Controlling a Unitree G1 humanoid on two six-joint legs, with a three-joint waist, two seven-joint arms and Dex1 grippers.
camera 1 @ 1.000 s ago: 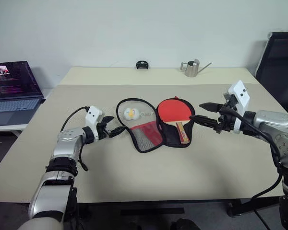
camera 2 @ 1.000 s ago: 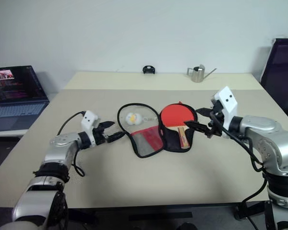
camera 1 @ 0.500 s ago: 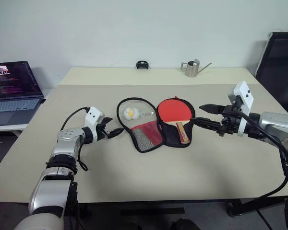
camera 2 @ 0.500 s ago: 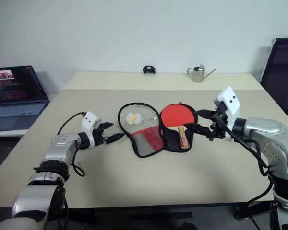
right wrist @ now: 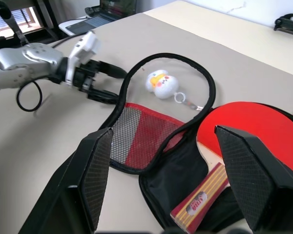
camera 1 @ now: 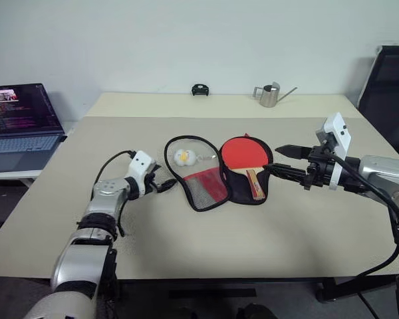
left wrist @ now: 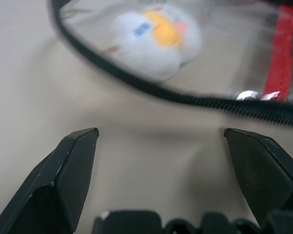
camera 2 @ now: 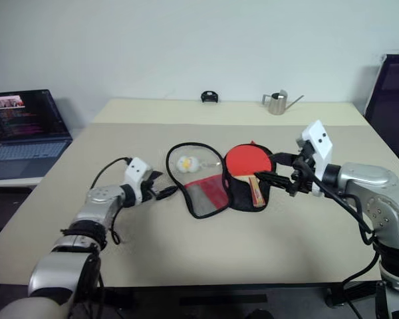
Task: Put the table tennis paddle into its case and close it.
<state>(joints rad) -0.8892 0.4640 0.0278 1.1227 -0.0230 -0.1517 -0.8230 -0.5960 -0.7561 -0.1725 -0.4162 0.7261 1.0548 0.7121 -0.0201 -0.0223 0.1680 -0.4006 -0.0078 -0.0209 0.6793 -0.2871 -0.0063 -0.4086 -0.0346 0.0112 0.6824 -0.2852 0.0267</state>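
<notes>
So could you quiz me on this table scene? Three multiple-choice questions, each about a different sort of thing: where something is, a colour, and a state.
1. Where does the round red-faced table tennis paddle lie?
A. On the open black fabric case
B. Beside the laptop
C. In the right hand

2. What colour is the small plush ball charm inside the case's zip loop?
A. Green
B. White and yellow
C. Blue

3. How does the left hand stand?
A. Shut on the paddle
B. Shut on the charm
C. Open, holding nothing

Answers:
1. A, since the paddle rests on the case's black half, apart from the right hand.
2. B, as the right wrist view shows a white charm with yellow markings.
3. C, because the left wrist view shows its two black fingers spread over bare tabletop.
</notes>
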